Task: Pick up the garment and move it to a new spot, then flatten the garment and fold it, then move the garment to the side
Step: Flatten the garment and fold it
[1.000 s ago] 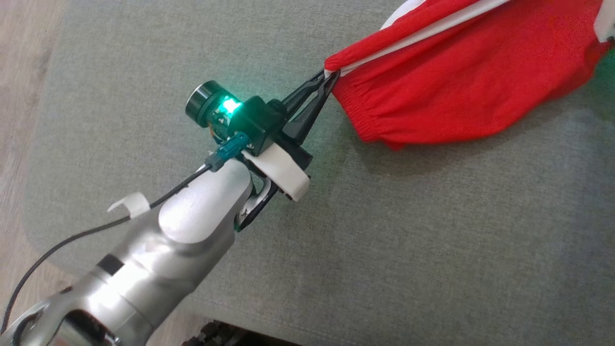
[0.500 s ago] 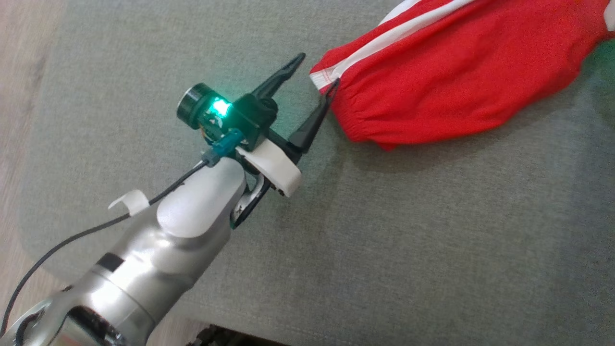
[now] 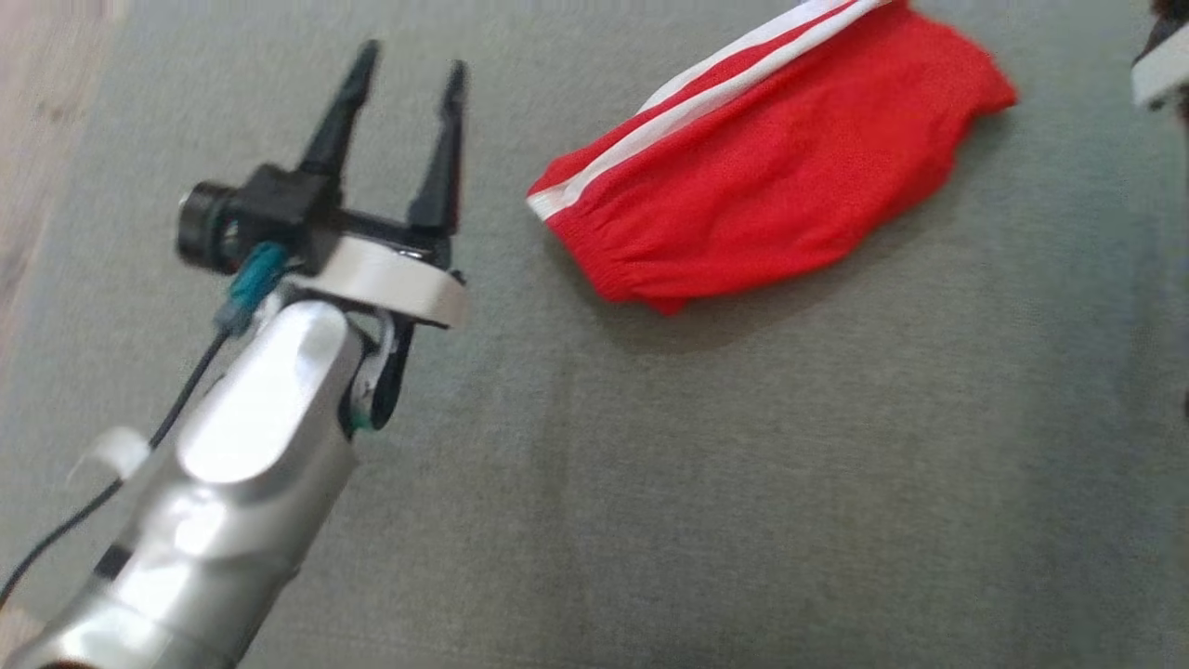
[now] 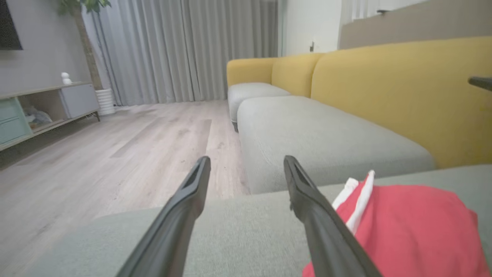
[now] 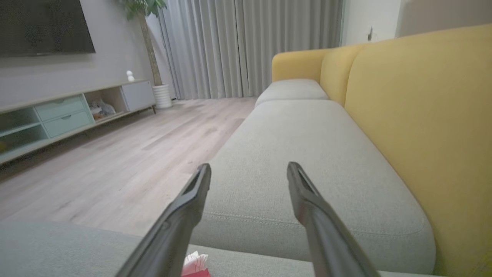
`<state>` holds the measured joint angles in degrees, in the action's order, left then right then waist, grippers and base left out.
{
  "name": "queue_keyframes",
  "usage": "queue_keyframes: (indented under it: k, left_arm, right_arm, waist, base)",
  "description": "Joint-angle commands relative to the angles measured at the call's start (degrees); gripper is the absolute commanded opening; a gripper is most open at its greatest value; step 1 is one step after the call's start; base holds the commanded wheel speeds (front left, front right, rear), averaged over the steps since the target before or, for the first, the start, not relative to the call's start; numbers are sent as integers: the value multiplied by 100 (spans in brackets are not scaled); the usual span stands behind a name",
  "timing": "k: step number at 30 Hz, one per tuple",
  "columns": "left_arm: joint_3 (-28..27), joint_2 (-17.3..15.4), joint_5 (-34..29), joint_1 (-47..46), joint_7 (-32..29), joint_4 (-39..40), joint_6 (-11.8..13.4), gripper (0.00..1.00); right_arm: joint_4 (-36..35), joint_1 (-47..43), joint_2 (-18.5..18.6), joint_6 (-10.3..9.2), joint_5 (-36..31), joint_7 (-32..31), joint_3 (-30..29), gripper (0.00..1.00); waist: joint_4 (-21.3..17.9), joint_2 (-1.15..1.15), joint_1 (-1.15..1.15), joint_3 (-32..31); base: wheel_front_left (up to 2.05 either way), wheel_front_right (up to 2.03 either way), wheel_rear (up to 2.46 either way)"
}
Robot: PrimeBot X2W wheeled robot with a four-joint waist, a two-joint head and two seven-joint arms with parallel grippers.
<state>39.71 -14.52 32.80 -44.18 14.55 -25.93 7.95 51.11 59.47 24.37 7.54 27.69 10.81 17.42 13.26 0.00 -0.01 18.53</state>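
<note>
In the head view, our left gripper sits at the upper left above the grey seat cushion. Its two dark fingers are spread wide with nothing between them. The red shorts lie on that cushion at the upper middle, to the right of the gripper and clear of it. Their gathered waistband is turned toward the gripper, and two white stripes run along the far edge. A strip of wooden floor shows at the left edge, and the picture is slightly blurred.

In the left wrist view, our two fingers rise well apart over the cushion with an empty gap between them. The shorts lie at the lower right, just beside the right-hand finger and partly hidden behind it; we cannot tell whether they touch. Beyond are the next grey seat, the yellow backrest, grey curtains and a low cabinet.

In the right wrist view, our right gripper also has its fingers wide apart and holds nothing. A small red and white bit of the shorts shows at the bottom edge between the finger bases, on the cushion below. Ahead we see the next seat and backrest, a dark television on the wall, and a potted plant by the curtains
</note>
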Motion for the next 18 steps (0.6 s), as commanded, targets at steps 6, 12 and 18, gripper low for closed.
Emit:
queue_keyframes:
  k: [6, 12, 18]
  left_arm:
    - [-954, -291, -185, 752, 44, 894, 247, 100]
    - [-1425, -97, -339, 1886, 44, 1184, 221, 100]
    - [-1560, 243, -600, 2794, 44, 1215, 81, 100]
  right_arm:
    - [-834, -981, -439, -5, 109, 307, -639, 100]
    - [-1760, -2589, -1457, -5, -356, 380, -1440, 100]
    - [-2583, -4133, -2086, -5, -831, 394, -1852, 100]
  waist:
    - [-496, 0, 1, -636]
    - [-754, 0, 1, -1064]
    - [-876, 0, 1, -1332]
  base:
    - [0, 0, 0]
    - [0, 0, 0]
    - [0, 0, 0]
